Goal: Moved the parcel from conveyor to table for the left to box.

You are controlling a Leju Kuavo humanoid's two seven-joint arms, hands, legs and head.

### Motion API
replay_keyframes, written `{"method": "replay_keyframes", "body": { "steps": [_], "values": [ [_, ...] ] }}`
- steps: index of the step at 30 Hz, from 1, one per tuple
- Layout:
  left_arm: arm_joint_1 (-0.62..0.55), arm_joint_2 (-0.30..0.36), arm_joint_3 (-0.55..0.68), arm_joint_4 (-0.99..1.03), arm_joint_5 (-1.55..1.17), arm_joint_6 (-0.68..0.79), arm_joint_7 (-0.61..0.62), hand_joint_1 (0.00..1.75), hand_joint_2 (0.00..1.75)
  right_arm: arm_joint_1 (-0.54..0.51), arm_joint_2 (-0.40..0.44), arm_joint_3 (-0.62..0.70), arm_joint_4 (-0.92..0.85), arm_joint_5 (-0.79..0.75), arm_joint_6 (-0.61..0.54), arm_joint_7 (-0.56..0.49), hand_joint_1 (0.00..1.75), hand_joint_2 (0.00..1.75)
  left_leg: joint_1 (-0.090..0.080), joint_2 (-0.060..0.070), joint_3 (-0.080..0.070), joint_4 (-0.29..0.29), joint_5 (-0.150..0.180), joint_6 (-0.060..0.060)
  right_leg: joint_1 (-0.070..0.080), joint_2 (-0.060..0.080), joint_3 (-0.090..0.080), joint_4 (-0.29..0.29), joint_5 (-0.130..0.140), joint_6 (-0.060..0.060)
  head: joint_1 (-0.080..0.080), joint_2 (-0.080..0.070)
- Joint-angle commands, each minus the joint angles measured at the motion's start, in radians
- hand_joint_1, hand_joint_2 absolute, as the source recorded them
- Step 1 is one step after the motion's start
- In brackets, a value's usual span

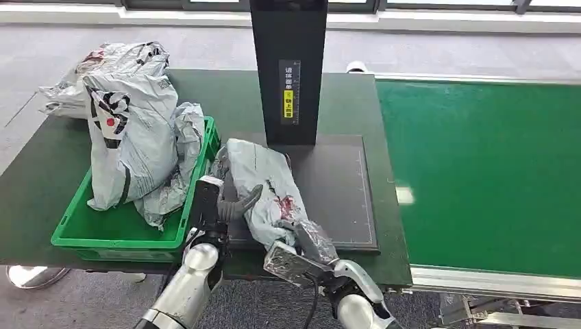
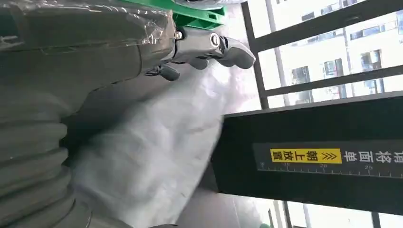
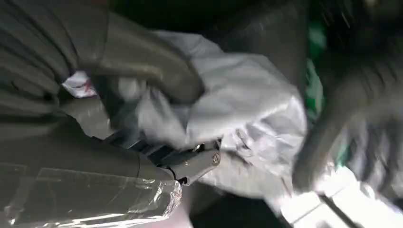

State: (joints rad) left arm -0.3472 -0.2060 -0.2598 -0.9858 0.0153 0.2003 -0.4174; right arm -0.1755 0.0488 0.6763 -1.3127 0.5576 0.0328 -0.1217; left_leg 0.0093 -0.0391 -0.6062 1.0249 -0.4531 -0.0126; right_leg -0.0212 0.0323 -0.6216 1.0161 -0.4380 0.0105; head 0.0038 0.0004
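A grey plastic parcel [image 1: 257, 175] with red marks lies lengthwise on the black pad [image 1: 339, 185] in the middle of the table. My right hand [image 1: 308, 243] is at its near end; in the right wrist view the thumb [image 3: 152, 71] and fingers [image 3: 190, 164] pinch the crumpled bag [image 3: 247, 104] between them. My left hand [image 1: 218, 205] stands at the parcel's left side with fingers apart, its thumb reaching over the bag's edge. In the left wrist view its fingers [image 2: 214, 47] stretch out above the parcel [image 2: 152, 142] without closing on it.
A green box [image 1: 103, 236] at the left of the dark table [image 1: 41, 171] holds several grey parcels piled high. A black post [image 1: 288, 68] rises behind the pad. The green conveyor [image 1: 479, 171] runs along the right.
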Motion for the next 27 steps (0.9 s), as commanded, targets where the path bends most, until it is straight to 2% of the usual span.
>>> {"method": "replay_keyframes", "body": {
  "steps": [1, 4, 8, 10, 15, 19, 22, 24, 25, 27],
  "values": [
    [-0.006, 0.015, 0.017, 0.001, -0.025, 0.039, 0.015, 0.0, 1.75, -0.08, -0.002, 0.044, 0.143, 0.041, -0.051, 0.03, 0.0, 1.75, 0.0, 0.003, 0.002, -0.001, 0.0, 0.0, 0.001, -0.001, 0.002, -0.001, 0.0, -0.001, 0.0, 0.0],
    [0.024, 0.016, 0.042, -0.051, -0.038, 0.057, 0.006, 0.0, 1.75, -0.059, 0.0, -0.017, 0.089, 0.044, -0.095, 0.021, 0.0, 1.75, 0.0, 0.005, 0.003, -0.002, -0.001, 0.0, 0.001, 0.0, 0.003, -0.002, 0.0, -0.001, 0.0, 0.0],
    [0.025, 0.016, 0.042, -0.053, -0.037, 0.057, 0.006, 0.0, 1.75, -0.058, -0.003, -0.019, 0.086, 0.044, -0.095, 0.022, 0.0, 1.75, 0.0, 0.004, 0.003, -0.002, -0.001, 0.0, 0.001, -0.001, 0.003, -0.002, 0.0, -0.001, 0.0, 0.0],
    [0.033, 0.02, 0.04, -0.067, -0.061, 0.08, -0.002, 0.0, 1.75, -0.042, 0.002, -0.04, 0.061, 0.042, -0.135, 0.0, 0.0, 1.75, 0.0, 0.004, 0.004, -0.002, -0.001, 0.0, 0.001, -0.001, 0.003, -0.002, 0.0, -0.001, 0.0, 0.0],
    [0.061, 0.037, 0.019, -0.119, -0.196, 0.187, -0.017, 0.0, 1.75, 0.02, 0.016, -0.158, -0.026, -0.094, -0.275, -0.134, 0.0, 1.75, 0.0, 0.004, 0.004, -0.002, -0.001, 0.0, 0.001, -0.002, 0.004, -0.002, -0.001, -0.002, 0.0, 0.0],
    [0.053, 0.05, -0.021, -0.095, -0.32, 0.228, 0.014, 0.0, 1.75, 0.031, 0.035, -0.23, -0.029, -0.209, -0.337, -0.229, 0.0, 1.75, 0.001, 0.002, 0.004, -0.002, -0.001, 0.0, 0.002, -0.003, 0.004, -0.003, 0.0, -0.001, 0.0, 0.0],
    [0.03, 0.07, -0.078, -0.045, -0.452, 0.178, 0.099, 0.0, 1.75, 0.049, 0.064, -0.281, -0.069, -0.261, -0.346, -0.267, 0.0, 1.75, 0.0, 0.001, 0.002, -0.001, 0.0, 0.0, 0.0, -0.003, 0.002, -0.001, -0.001, -0.001, 0.0, 0.0],
    [-0.001, 0.094, -0.136, 0.029, -0.578, 0.057, 0.18, 0.0, 1.75, 0.053, 0.078, -0.321, -0.088, -0.297, -0.309, -0.268, 0.0, 1.75, -0.001, 0.0, 0.002, -0.001, 0.0, 0.0, 0.0, -0.004, 0.002, -0.001, -0.001, -0.001, 0.0, 0.0],
    [-0.011, 0.098, -0.147, 0.078, -0.644, -0.023, 0.197, 0.0, 1.75, 0.054, 0.094, -0.356, -0.095, -0.327, -0.268, -0.274, 0.0, 1.75, 0.0, 0.001, 0.003, -0.002, 0.0, 0.0, 0.001, -0.005, 0.004, -0.002, -0.001, -0.002, 0.0, 0.0],
    [-0.02, 0.091, -0.15, 0.142, -0.72, -0.067, 0.183, 0.0, 1.75, 0.054, 0.109, -0.398, -0.09, -0.346, -0.222, -0.274, 0.0, 1.75, 0.0, 0.002, 0.004, -0.003, 0.0, 0.0, 0.001, -0.004, 0.003, -0.002, 0.0, -0.002, 0.0, 0.0]
  ]
}}
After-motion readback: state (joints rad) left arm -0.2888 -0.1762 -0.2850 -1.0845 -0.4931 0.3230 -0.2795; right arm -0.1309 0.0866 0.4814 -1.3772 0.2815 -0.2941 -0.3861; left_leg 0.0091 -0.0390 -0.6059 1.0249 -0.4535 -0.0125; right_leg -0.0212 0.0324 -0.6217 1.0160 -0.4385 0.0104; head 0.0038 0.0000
